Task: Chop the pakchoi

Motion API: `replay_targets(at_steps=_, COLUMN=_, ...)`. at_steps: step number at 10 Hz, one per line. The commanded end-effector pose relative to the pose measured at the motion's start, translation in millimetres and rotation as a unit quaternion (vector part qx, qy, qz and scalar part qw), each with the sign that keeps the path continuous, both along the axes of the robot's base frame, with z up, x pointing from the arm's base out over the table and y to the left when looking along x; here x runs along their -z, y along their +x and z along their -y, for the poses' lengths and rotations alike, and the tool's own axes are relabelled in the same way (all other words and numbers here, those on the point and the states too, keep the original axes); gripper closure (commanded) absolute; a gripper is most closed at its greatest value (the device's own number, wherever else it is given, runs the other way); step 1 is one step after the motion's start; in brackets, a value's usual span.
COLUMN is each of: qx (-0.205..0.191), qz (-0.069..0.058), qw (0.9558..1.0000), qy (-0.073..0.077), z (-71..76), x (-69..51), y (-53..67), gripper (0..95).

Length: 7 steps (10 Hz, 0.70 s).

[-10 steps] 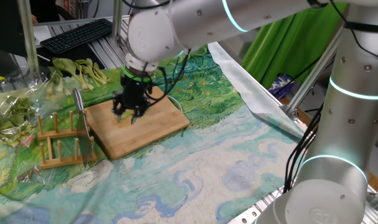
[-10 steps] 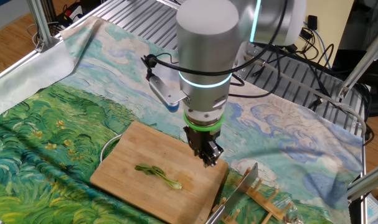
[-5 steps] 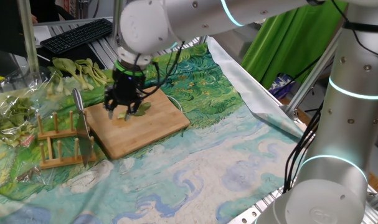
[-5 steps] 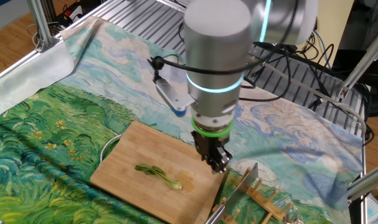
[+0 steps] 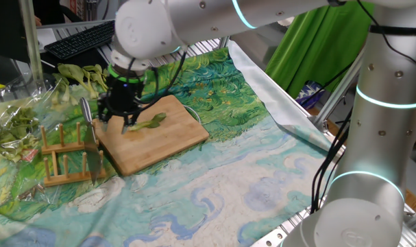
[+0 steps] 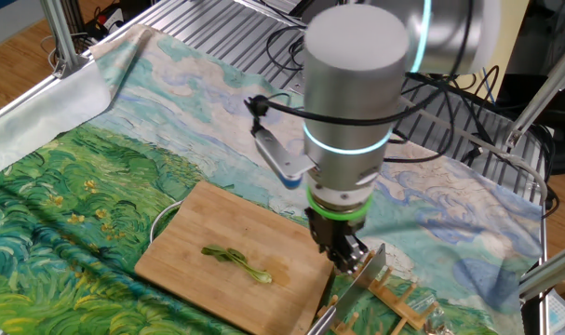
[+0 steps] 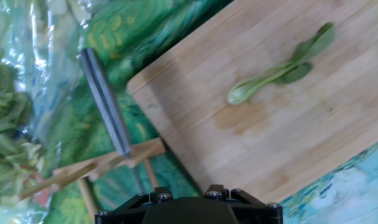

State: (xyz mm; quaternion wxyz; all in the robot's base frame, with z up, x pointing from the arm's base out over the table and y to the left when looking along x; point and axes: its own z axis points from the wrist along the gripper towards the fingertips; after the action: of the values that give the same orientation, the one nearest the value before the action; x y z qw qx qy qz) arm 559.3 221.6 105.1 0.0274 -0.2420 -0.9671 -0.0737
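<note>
The pakchoi (image 5: pixel 147 123) (image 6: pixel 235 261) (image 7: pixel 279 68), a small green leaf with a pale stem, lies flat and whole on the bamboo cutting board (image 5: pixel 160 147) (image 6: pixel 217 228) (image 7: pixel 288 143). My gripper (image 5: pixel 117 122) (image 6: pixel 345 259) hangs over the board's edge nearest the rack, beside the leaf and apart from it. Its fingers stand apart with nothing between them. A knife (image 5: pixel 88 116) (image 6: pixel 361 279) (image 7: pixel 104 99) stands in a wooden rack (image 5: pixel 64 161) just past that edge. The hand view shows only the gripper's black base, not its fingertips.
A bunch of whole pale-stemmed stalks (image 5: pixel 91 77) lies behind the board. Leafy greens in clear plastic (image 5: pixel 12 116) (image 7: pixel 8 124) lie beside the rack. A keyboard (image 5: pixel 84 38) sits at the back. A painted cloth (image 5: pixel 262 178) covers the table.
My gripper has moved off the middle of the board toward the knife rack. The leaf, hidden under it in one fixed view before, now shows. The leaf has not moved.
</note>
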Motion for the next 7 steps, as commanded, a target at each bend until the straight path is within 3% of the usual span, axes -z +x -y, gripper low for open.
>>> replay_targets(at_steps=1, qx=0.002, qz=-0.001, qw=1.0000, qy=0.005, z=-7.8, x=1.1, y=0.5, gripper=57.0)
replay_targets(at_steps=7, qx=0.018, qz=0.003, qw=0.9998, qy=0.008, z=-32.5, x=13.6, y=6.1, gripper=57.0)
